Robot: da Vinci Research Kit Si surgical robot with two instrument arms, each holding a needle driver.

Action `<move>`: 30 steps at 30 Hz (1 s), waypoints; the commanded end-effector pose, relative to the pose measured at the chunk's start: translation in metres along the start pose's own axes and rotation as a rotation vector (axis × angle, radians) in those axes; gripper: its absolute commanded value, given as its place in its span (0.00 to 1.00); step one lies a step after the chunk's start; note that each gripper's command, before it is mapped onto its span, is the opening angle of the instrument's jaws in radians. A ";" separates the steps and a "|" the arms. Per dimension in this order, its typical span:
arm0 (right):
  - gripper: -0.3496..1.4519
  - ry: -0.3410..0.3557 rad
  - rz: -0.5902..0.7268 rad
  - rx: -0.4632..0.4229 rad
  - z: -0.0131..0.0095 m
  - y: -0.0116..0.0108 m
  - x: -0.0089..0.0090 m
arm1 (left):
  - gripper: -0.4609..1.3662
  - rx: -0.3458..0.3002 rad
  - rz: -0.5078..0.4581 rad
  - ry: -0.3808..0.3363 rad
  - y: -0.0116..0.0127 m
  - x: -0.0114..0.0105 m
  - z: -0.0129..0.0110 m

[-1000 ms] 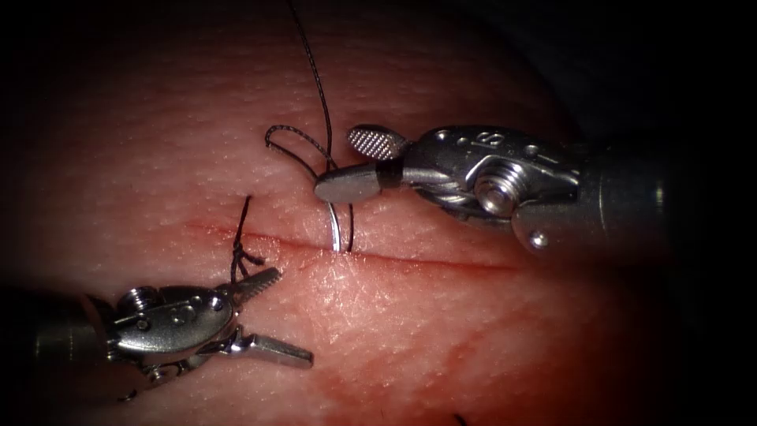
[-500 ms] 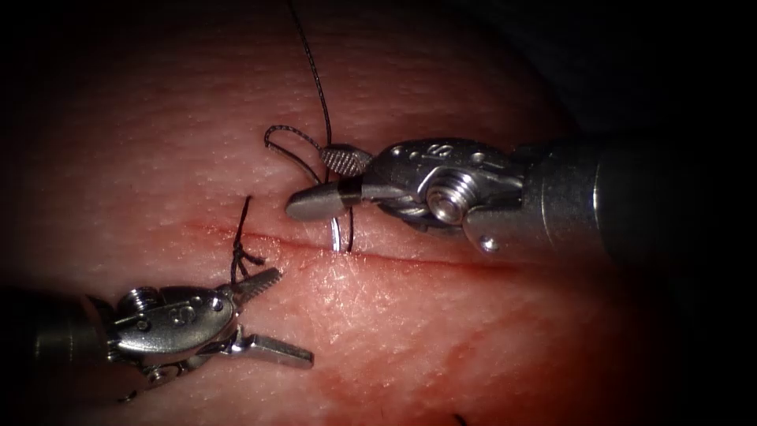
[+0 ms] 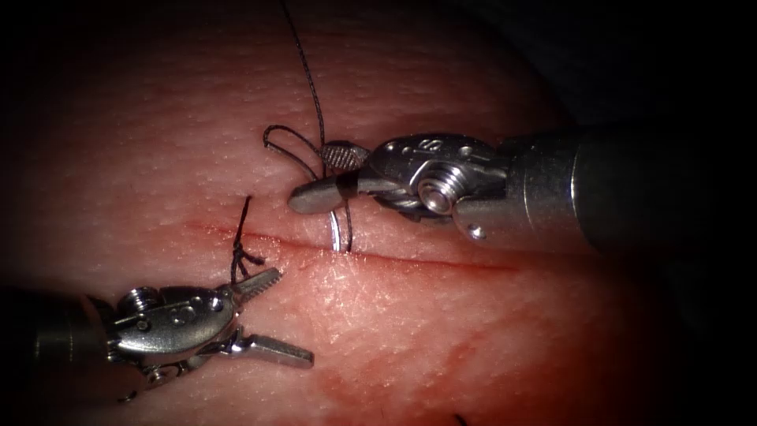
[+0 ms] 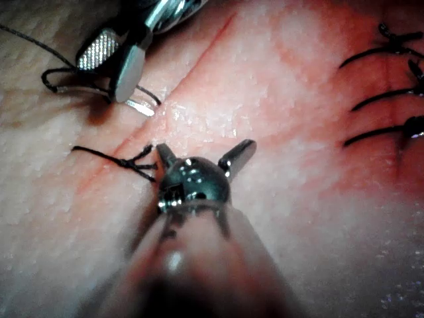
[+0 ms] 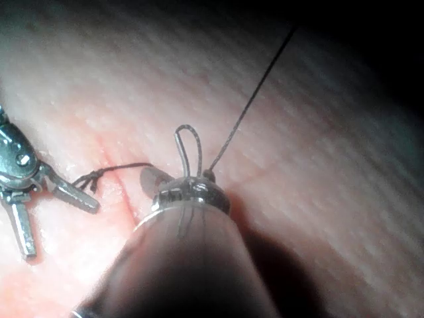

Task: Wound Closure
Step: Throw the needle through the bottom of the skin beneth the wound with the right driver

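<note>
The cut (image 3: pixel 441 260) runs across the tissue (image 3: pixel 158 142). The needle (image 3: pixel 337 229) stands in the tissue at the cut's middle, and its silver curve rises on the far edge. My right tool (image 3: pixel 310 175) has its jaws open astride the needle's upper part and the dark thread (image 3: pixel 314 87), holding nothing. The thread forms a small loop (image 3: pixel 276 142) just left of that tool. My left tool (image 3: pixel 272 315) hovers open and holds nothing, near the cut's left end beside a tied knot (image 3: pixel 239 254). The left wrist view shows the left tool (image 4: pixel 205 146) and the needle (image 4: pixel 139 106).
Several finished dark stitches (image 4: pixel 384 99) cross the tissue in the left wrist view. Red fluid (image 3: pixel 473 347) stains the tissue on the near side of the cut. The right wrist view shows the thread loop (image 5: pixel 187 149) and the left tool (image 5: pixel 26 199).
My right tool has moved left over the needle and its jaws have narrowed. The left tool, the needle and the knot have not moved.
</note>
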State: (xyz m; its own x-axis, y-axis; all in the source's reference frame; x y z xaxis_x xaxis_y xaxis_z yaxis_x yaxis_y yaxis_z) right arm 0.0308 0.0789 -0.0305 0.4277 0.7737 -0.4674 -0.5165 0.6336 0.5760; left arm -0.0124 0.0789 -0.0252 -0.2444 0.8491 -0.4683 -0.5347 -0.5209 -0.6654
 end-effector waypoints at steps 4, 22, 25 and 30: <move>0.71 0.011 -0.018 0.005 -0.0001 0.0002 0.0001 | 0.68 0.000 0.000 0.000 0.0000 0.0000 0.0000; 0.71 0.055 -0.052 0.004 -0.0025 -0.0029 0.0016 | 0.68 0.001 0.005 0.000 0.0001 0.0000 0.0000; 0.71 0.059 -0.054 0.003 -0.0025 -0.0032 0.0014 | 0.68 0.001 0.005 0.000 0.0001 0.0000 0.0000; 0.71 0.058 -0.057 0.006 -0.0023 -0.0033 0.0011 | 0.68 0.001 0.005 0.000 0.0002 0.0000 -0.0001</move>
State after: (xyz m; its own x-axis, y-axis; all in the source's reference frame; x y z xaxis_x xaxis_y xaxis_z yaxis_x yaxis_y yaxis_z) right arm 0.0312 0.0777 -0.0345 0.4138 0.7350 -0.5372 -0.4890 0.6772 0.5498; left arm -0.0124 0.0788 -0.0253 -0.2471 0.8462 -0.4722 -0.5337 -0.5256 -0.6625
